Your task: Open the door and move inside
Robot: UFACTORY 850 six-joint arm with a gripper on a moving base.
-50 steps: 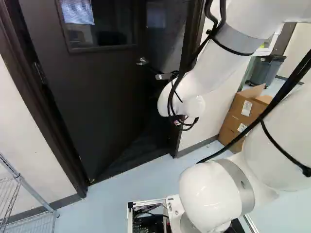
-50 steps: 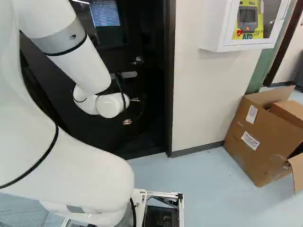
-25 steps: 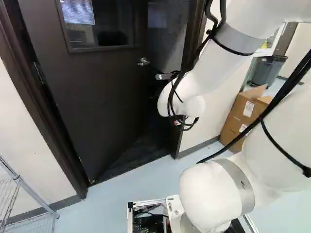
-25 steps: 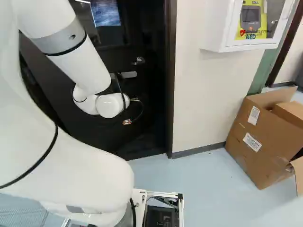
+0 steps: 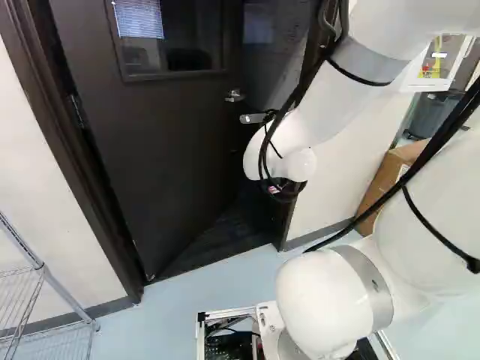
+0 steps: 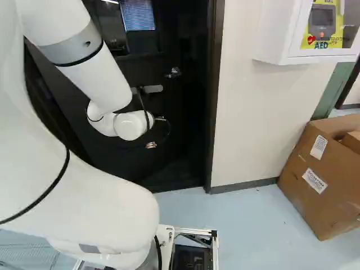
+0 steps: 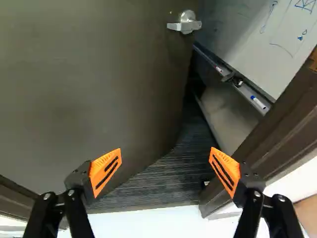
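The dark door (image 5: 157,150) stands ajar, swung inward into the room beyond, with a window in its upper part. Its lever handle (image 5: 235,96) is near the free edge; the wrist view shows this handle (image 7: 185,24) well ahead of the gripper, untouched. Between that edge and the dark door frame (image 7: 272,134) lies a gap with dark carpet (image 7: 163,181). My gripper (image 7: 165,166) is open and empty, its orange-padded fingers wide apart, facing the door panel and the gap. Both base views show the arm's wrist before the doorway, but the gripper cannot be made out there.
A wire shelf (image 5: 45,300) stands left of the doorway. Right of it are a pale wall (image 6: 253,124), a white wall cabinet (image 6: 273,34) and a cardboard box (image 6: 323,180). Past the gap, the wrist view shows a whiteboard (image 7: 247,34) with a marker tray (image 7: 247,94).
The base has moved, turning somewhat left: door, frame, shelf and box have shifted rightward in both base views. The arm holds its pose against its lowest joint. No door swing shows against the frame.
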